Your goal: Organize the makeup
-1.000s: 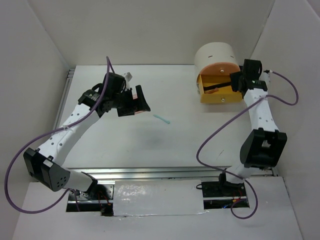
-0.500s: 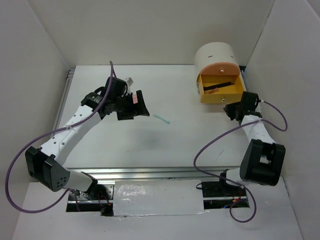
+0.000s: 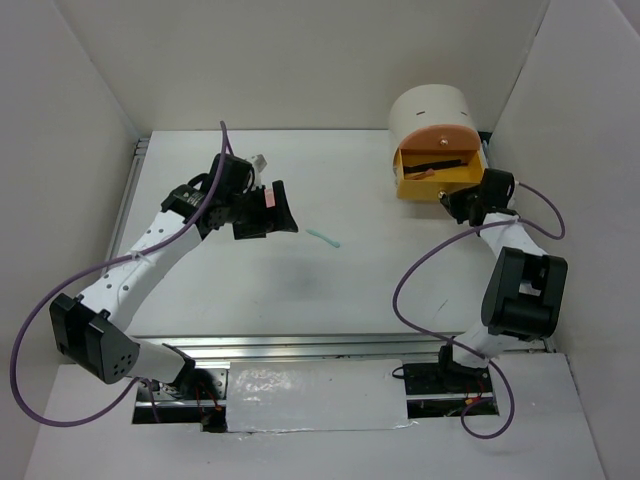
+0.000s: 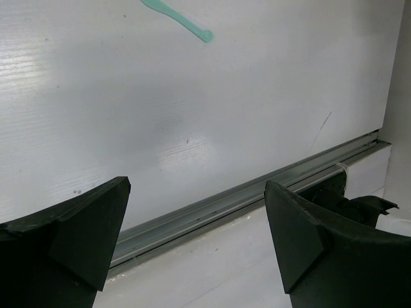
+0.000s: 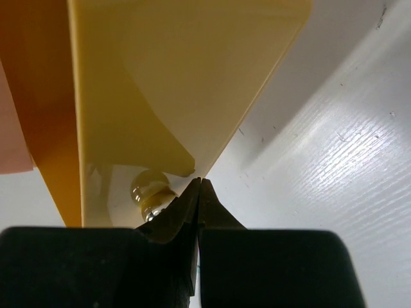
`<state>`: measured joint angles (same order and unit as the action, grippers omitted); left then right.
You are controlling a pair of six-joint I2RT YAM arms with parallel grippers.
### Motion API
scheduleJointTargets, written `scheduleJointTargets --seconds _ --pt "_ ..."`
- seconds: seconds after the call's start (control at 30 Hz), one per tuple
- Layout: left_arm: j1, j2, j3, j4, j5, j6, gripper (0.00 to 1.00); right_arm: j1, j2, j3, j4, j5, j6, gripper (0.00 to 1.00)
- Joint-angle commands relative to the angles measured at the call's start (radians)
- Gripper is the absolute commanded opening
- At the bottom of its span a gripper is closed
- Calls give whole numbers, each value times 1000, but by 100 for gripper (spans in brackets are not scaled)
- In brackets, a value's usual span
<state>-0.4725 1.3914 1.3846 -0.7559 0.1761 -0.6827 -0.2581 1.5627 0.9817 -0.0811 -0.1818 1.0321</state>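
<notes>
White tabletop (image 3: pixel 300 290): right gripper (image 5: pixel 199 186), jaws closed, has swung back to the yellow drawer (image 3: pixel 432 189) front; left gripper (image 4: pixel 198 187) stays wide open.

Bench (image 4: pixel 192 115) is white sheet with a fine ribbed grain and slight sheen; edge rail (image 4: pixel 257 186) is brushed metal. Yellow drawer (image 5: pixel 180 77) is glossy smooth plastic, knob (image 5: pixel 149 189) shiny metallic. The left pincer (image 4: pixel 196 190) is matt black plastic, mint stick (image 4: pixel 183 20) smooth plastic.
</notes>
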Motion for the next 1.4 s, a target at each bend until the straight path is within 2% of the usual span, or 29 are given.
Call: scheduleJointTargets --seconds 0.0,0.5,0.7,0.8,0.93,1.37 --pt "3 -15 -2 9 -15 18 99 -1 17 22 78 -30 16 0" --pt "2 49 5 12 -12 28 99 -1 192 212 75 -59 -9 0" --pt "3 72 28 -5 -23 35 99 -1 171 200 78 -65 29 0" --pt "3 83 37 -8 -26 35 99 0 169 176 142 -77 45 0" --pt "3 100 42 -6 -20 38 99 0 249 271 93 -88 22 0" --pt "3 133 67 -5 -21 28 99 3 413 462 89 -142 23 0"
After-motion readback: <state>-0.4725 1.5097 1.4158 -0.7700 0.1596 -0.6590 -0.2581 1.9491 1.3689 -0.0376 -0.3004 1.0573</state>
